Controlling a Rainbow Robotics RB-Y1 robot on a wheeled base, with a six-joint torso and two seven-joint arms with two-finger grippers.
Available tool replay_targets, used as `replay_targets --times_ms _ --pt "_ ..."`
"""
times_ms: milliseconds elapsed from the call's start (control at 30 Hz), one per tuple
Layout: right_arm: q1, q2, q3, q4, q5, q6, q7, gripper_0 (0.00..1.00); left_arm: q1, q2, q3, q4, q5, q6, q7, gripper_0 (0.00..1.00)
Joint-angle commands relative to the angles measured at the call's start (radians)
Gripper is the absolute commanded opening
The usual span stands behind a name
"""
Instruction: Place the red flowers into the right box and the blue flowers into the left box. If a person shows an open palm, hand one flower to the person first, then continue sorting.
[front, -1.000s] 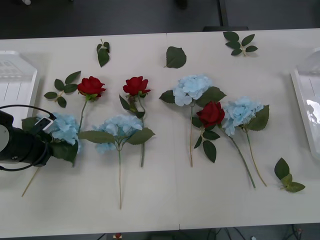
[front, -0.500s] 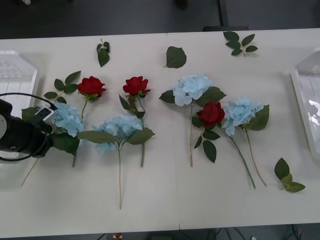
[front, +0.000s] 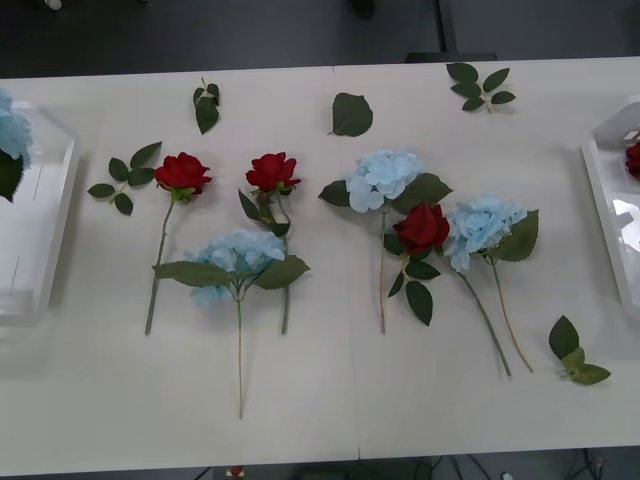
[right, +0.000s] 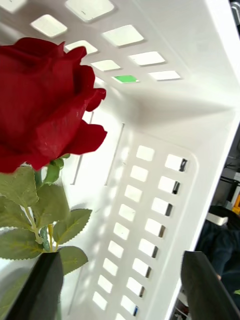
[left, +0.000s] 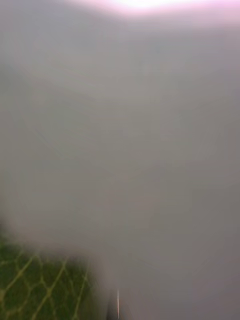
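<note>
Roses (front: 182, 172) and blue flowers (front: 238, 253) are seen lying on the table (front: 330, 400). One blue flower (front: 10, 140) is seen at the left box (front: 40, 220). A red rose (right: 42, 100) is seen over the right box (right: 165, 165), its stem beside one black finger (right: 42, 287) of the right gripper (right: 120, 295), whose fingers are spread apart. The left gripper is shut. No writing can be read.
</note>
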Motion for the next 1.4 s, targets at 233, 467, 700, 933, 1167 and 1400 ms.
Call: replay_targets --times_ms 233,467,700,933,1167,1400 --pt "-0.038 -0.075 -0.056 -0.160 -0.424 0.183 0.222 0.96 -0.051 0.052 -0.019 0.288 -0.075 -0.170 -0.086 0.00" --pt "-0.038 -0.115 -0.089 -0.276 -0.810 0.446 0.332 1.00 -0.051 0.041 -0.070 0.406 -0.055 -0.263 -0.078 0.00" --pt "0.014 -0.130 -0.083 -0.377 -1.027 0.605 0.319 1.00 -0.051 0.037 -0.070 0.404 -0.043 -0.271 -0.083 0.75" --pt "0.223 -0.205 -0.083 -0.670 -1.171 0.542 0.237 1.00 -0.051 0.037 -0.068 0.384 0.008 -0.269 -0.096 1.00" --pt "0.410 -0.251 -0.083 -0.902 -1.152 0.440 0.201 1.00 -0.051 0.037 -0.005 0.269 0.275 -0.168 -0.041 1.00" --pt "0.513 -0.239 -0.083 -1.000 -1.097 0.377 0.174 1.00 -0.051 -0.048 -0.014 0.139 0.394 -0.171 0.180 1.00"
